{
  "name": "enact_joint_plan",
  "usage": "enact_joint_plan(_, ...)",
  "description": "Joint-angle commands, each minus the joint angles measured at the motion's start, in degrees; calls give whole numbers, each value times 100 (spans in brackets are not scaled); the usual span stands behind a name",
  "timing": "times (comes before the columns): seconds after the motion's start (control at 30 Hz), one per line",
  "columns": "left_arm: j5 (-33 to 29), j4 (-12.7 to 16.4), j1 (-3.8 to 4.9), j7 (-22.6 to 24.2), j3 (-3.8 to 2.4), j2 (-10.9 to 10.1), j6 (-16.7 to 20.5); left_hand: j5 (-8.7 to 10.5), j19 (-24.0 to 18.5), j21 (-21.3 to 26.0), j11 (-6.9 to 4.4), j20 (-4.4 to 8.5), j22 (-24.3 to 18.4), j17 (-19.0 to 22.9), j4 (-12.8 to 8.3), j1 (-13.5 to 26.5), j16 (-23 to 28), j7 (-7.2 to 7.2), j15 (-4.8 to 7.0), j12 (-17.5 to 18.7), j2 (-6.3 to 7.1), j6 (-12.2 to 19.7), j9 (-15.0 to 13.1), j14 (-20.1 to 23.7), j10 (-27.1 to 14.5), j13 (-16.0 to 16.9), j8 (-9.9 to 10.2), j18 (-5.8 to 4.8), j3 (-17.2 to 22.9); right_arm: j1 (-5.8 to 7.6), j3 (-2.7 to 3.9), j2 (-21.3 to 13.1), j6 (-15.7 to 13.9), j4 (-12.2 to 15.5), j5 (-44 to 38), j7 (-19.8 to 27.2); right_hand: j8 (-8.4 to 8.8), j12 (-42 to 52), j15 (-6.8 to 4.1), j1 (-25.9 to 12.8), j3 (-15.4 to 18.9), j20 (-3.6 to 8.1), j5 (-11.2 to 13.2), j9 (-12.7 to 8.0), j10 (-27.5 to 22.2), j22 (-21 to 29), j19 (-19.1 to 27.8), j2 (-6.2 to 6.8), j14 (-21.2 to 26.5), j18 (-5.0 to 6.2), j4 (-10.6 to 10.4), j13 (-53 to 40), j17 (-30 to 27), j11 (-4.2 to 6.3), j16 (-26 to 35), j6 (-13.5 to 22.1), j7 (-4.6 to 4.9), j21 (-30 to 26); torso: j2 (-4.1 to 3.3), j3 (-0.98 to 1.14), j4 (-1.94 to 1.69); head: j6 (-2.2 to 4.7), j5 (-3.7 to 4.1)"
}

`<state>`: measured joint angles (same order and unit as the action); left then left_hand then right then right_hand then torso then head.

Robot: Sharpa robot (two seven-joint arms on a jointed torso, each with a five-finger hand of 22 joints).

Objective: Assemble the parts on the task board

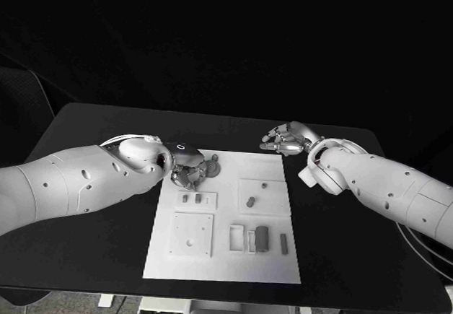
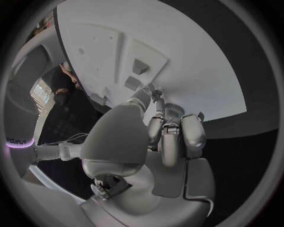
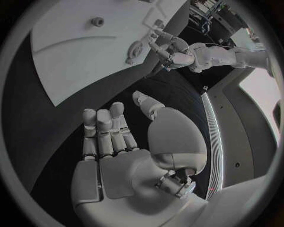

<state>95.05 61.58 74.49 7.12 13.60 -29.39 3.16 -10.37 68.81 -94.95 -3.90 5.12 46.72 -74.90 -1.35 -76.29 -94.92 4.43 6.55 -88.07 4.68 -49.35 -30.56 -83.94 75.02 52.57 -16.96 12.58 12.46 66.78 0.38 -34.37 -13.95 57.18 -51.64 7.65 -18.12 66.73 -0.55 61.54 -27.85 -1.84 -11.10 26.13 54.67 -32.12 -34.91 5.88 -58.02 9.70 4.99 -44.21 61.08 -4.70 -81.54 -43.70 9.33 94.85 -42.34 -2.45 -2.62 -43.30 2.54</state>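
**Left hand at the board's far left corner, right hand off its far right corner**

The task board [image 1: 223, 262] is seen lying in the middle of the black table [image 1: 94, 256], its long sides running away from the robot. Its near edge lies close to the table's near edge; a band of bare table is left beyond its far edge, and wider bare strips are left along both long sides.

The left hand [image 1: 189, 170] is held over the board's far left corner, fingers curled downward toward the surface beside a round part [image 1: 213, 168]. In the left wrist view the fingertips [image 2: 155, 92] are seen touching or nearly touching the board next to two small upright parts [image 2: 140, 66]; whether anything is pinched between them cannot be told.

The right hand [image 1: 287, 139] is held over bare table just beyond the board's far right corner, clear of the board's edge. In the right wrist view its fingers [image 3: 103, 130] are seen extended side by side with the thumb apart, and nothing is held.

On the board, a small raised plate [image 1: 197, 198] with two small pieces is found just near of the left hand. A square plate [image 1: 192, 234] lies nearer still. To the right, two small parts stand on another raised square, and nearer to the robot a row of parts is laid out: a pale open frame [image 1: 237, 238], a dark block [image 1: 263, 238] and a slim dark bar [image 1: 284, 242] close to the board's right edge. Only a narrow strip along the board's near edge is left bare.
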Motion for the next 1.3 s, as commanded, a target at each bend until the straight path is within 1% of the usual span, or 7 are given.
enact_joint_plan(0.03,-69,14,1,69,-2,2,214,-9,1,-784,12,19,8,-751,-19,-1,-332,-10,2,-1,60,89,16,-71,11,1,32,242,28,-2,1,4,40,1,-13,30,-31,25,-8,-63,-30,4,29,-8,-48,7,21,6,36,-62,-5,10,-5,-8,-27,-6,42,158,0,-1,0,9,2)
enact_joint_plan(0.13,-109,16,0,88,-2,-9,249,-9,1,-782,14,19,10,-736,-22,1,-326,-25,2,2,66,136,24,-60,11,0,39,242,30,-2,1,5,41,0,-13,31,-30,25,-8,-63,-30,4,29,-8,-48,7,21,6,36,-62,-5,10,-6,-8,-27,-6,42,159,1,1,2,12,0)
enact_joint_plan(0.47,-226,50,0,132,-3,-46,301,-7,1,-778,16,19,13,-719,-29,7,-320,-50,2,7,83,207,37,-49,12,-1,47,242,28,-2,1,2,40,0,-13,31,-30,26,-8,-64,-31,4,29,-8,-48,7,21,7,36,-62,-4,10,-6,-8,-28,-5,42,159,1,-1,0,15,9)
enact_joint_plan(0.67,-447,122,2,198,-5,-111,349,-7,0,-778,16,19,14,-729,-30,9,-324,-54,2,8,88,217,38,-59,12,-1,46,242,27,-2,1,0,44,-2,-13,32,-30,26,-8,-64,-31,4,29,-8,-49,8,21,7,36,-62,-3,11,-6,-8,-28,-5,42,159,1,-1,-3,16,11)
enact_joint_plan(0.97,-567,160,5,210,-6,-168,204,-6,-1,-777,17,19,15,-781,-32,13,-343,-56,1,10,98,215,37,-106,10,-2,37,242,23,-2,1,-5,49,-1,-13,31,-30,26,-8,-65,-32,5,29,-9,-49,8,21,7,36,-62,-3,11,-7,-8,-28,-5,42,159,2,-1,-4,19,14)
enact_joint_plan(1.13,-643,178,5,235,-6,-203,235,-6,-2,-776,18,19,15,-784,-33,15,-344,-56,1,11,101,211,35,-109,8,-2,31,242,22,-2,1,-4,43,-4,-13,31,-30,26,-8,-65,-32,5,29,-9,-49,8,21,7,36,-62,-3,11,-7,-8,-28,-5,42,159,1,-3,-4,19,14)
enact_joint_plan(1.3,-910,237,6,274,-10,-280,274,-6,-3,-775,18,19,16,-778,-33,18,-342,-56,1,13,106,207,34,-103,6,-3,25,242,21,-2,1,-2,42,-9,-13,31,-31,27,-8,-65,-32,5,29,-9,-49,8,21,6,36,-62,-3,11,-7,-8,-29,-5,42,160,3,-4,-2,27,14)
